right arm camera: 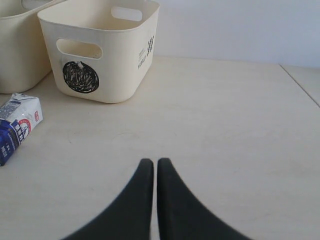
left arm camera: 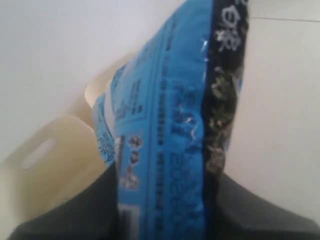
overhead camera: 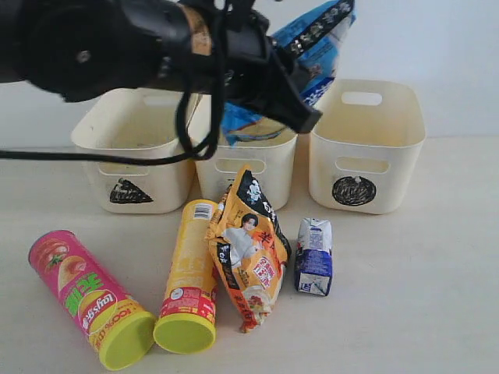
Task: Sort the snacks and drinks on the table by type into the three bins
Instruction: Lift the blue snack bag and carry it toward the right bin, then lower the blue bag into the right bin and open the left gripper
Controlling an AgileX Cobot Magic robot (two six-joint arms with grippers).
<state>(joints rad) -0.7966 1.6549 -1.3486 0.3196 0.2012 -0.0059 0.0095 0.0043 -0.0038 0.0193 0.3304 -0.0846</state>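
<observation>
My left gripper (overhead camera: pixel 300 93) is shut on the crinkly blue bag (overhead camera: pixel 321 37), which hangs in the air above the middle bin (overhead camera: pixel 261 160). In the left wrist view the blue bag (left arm camera: pixel 170 125) fills the gap between the dark fingers (left arm camera: pixel 75 215). On the table lie the pink chip tube (overhead camera: pixel 90 300), the yellow chip tube (overhead camera: pixel 189 273), the orange-black bag (overhead camera: pixel 248 249) and the blue and white carton (overhead camera: pixel 314 255). The triangle bin (overhead camera: pixel 132 148) stands left, the circle bin (overhead camera: pixel 366 148) right. My right gripper (right arm camera: pixel 150 162) is shut and empty, low over bare table (right arm camera: pixel 225 130).
The right wrist view has the circle bin (right arm camera: pixel 100 45) ahead, the carton (right arm camera: pixel 17 125) beside it and another bin's wall (right arm camera: pixel 15 50). The orange-black bag leans against the middle bin's front and hides its mark. A black cable (overhead camera: pixel 93 156) droops over the triangle bin.
</observation>
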